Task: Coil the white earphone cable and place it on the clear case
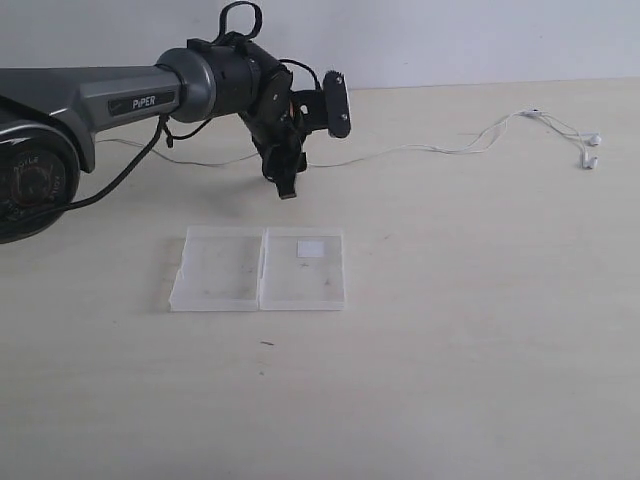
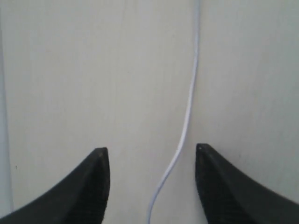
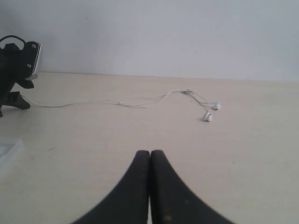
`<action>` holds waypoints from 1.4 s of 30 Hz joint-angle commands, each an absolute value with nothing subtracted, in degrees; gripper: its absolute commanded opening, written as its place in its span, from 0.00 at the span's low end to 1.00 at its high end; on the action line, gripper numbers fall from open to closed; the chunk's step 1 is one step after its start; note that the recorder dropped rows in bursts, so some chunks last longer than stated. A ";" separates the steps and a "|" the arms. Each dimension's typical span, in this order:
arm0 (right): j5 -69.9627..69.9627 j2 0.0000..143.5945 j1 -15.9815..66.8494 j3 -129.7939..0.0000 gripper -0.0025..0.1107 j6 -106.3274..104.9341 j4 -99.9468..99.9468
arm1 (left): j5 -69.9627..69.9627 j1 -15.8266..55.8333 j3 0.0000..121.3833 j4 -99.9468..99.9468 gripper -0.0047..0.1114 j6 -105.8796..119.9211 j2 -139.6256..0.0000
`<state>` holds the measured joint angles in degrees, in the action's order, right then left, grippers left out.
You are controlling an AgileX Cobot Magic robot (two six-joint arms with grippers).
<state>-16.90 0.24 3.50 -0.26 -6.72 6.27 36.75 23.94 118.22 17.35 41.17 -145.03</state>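
White earphone cable (image 2: 191,98) lies long and loose. Up close, it runs through the wide left claw (image 2: 150,148); the right claw (image 3: 150,153) is squeezed together.

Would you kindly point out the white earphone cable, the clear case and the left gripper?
white earphone cable (image 2: 190,100), left wrist view, on the single wire.
clear case (image 1: 215,270), exterior view, on its unlabelled half.
left gripper (image 2: 150,148), left wrist view, midway between its fingertips.

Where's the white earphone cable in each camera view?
Exterior view: the white earphone cable lies stretched beyond the clear case, earbuds at right.
Left wrist view: it passes between the fingers of the open left gripper.
Right wrist view: it stretches from the left gripper to the earbuds.
Shared landmark: the left gripper.
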 commanded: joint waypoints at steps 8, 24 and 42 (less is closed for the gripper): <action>-16.44 0.00 3.27 0.00 0.02 -6.79 6.14 | 37.79 24.03 118.05 17.58 0.04 41.51 -146.40; -16.44 0.00 3.27 0.00 0.02 -6.79 6.14 | 35.78 23.85 118.05 17.58 0.04 26.45 -133.83; -16.44 0.00 3.27 0.00 0.02 -6.79 6.14 | 46.56 23.85 117.78 13.94 0.04 15.75 -113.71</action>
